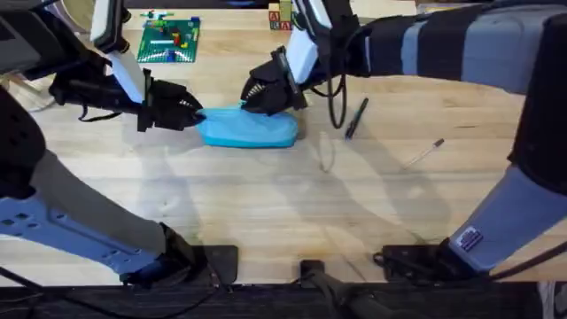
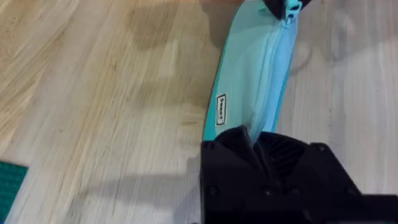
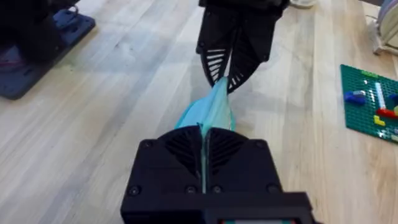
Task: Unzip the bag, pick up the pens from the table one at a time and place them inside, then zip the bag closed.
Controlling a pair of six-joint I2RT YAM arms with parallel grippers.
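Observation:
The light blue bag lies on the table, left of centre. My left gripper is shut on its left end; the left wrist view shows the black fingers clamped on the fabric of the bag. My right gripper is shut on the bag's upper zip edge, holding the zip pull. A dark pen lies to the right of the bag. Farther right lies a thin silvery pen. Neither pen is touched.
A green brick baseplate with small bricks sits at the back left, also in the right wrist view as the baseplate. Small coloured blocks stand at the far edge. Bare wood stretches across the front of the table.

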